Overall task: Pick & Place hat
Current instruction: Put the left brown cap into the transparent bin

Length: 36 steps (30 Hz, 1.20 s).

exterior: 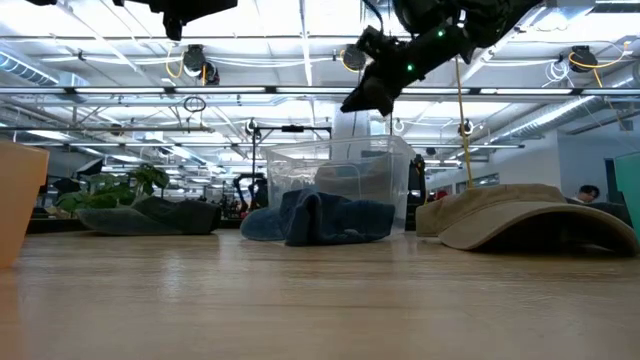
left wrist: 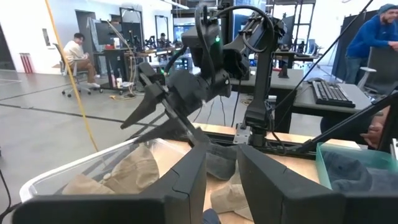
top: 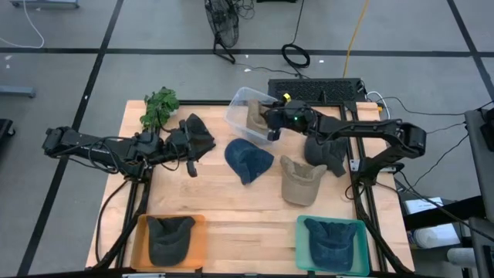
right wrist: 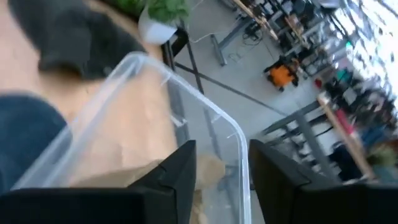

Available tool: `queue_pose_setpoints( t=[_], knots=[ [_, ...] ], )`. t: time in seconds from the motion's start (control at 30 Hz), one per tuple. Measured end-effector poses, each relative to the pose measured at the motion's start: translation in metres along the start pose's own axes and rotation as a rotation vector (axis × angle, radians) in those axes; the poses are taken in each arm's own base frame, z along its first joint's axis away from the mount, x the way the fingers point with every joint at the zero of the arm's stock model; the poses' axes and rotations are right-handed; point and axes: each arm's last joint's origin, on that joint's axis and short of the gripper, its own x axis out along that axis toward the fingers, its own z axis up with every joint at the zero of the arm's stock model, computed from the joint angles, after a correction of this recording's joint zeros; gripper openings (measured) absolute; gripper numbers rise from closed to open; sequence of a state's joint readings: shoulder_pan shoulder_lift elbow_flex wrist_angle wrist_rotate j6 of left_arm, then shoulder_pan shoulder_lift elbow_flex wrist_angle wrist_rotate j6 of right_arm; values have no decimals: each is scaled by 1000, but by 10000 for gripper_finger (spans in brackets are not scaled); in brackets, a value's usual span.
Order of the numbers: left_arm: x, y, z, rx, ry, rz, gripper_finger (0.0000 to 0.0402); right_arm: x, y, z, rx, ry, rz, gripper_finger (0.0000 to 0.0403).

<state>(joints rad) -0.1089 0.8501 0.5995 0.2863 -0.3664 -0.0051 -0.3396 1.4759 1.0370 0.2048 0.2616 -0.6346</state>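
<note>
A clear plastic bin (top: pixel 245 108) stands at the table's far middle with a tan hat (top: pixel 255 116) lying inside it. My right gripper (top: pixel 270 128) hangs open just above the bin's right rim (right wrist: pixel 239 142), well clear of it in the low view (exterior: pixel 362 98), and holds nothing. The tan hat (right wrist: pixel 208 171) shows below its fingers. My left gripper (top: pixel 190 161) is held level above the table's left part, beside a black hat (top: pixel 197 131). Its fingers (left wrist: pixel 186 180) stand apart with nothing between them. A blue hat (top: pixel 248 161) and a second tan hat (top: pixel 301 180) lie mid-table.
A dark grey hat (top: pixel 328 154) lies under my right arm. A potted plant (top: pixel 160 106) stands at the far left. At the near edge, an orange tray (top: pixel 143 239) holds a dark hat and a green tray (top: pixel 302 245) holds a blue one.
</note>
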Motion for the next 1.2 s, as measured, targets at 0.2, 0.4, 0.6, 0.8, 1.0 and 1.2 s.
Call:
queue_pose_setpoints(
  t=[0.2, 0.4, 0.6, 0.8, 1.0, 1.2],
  knots=[
    [0, 0, 0, -4, 0, 0, 102, -5, 1, -13, 185, 135, 63, 120],
    [0, 0, 1, -5, -12, 0, 102, -16, -21, 0, 456, 256, 267, 118],
    [1, 3, 6, -25, -61, 17, 102, -27, -60, 45, 557, 138, 273, 104],
    [5, 3, 6, -49, -83, 16, 102, 1, -77, 59, 549, 201, 296, 94],
    [6, 1, 6, -48, -86, -33, 102, 51, -66, 36, 543, 477, 372, 93],
    [7, 1, 3, -37, -57, -36, 102, 81, -46, 4, 569, 679, 529, 93]
  ],
)
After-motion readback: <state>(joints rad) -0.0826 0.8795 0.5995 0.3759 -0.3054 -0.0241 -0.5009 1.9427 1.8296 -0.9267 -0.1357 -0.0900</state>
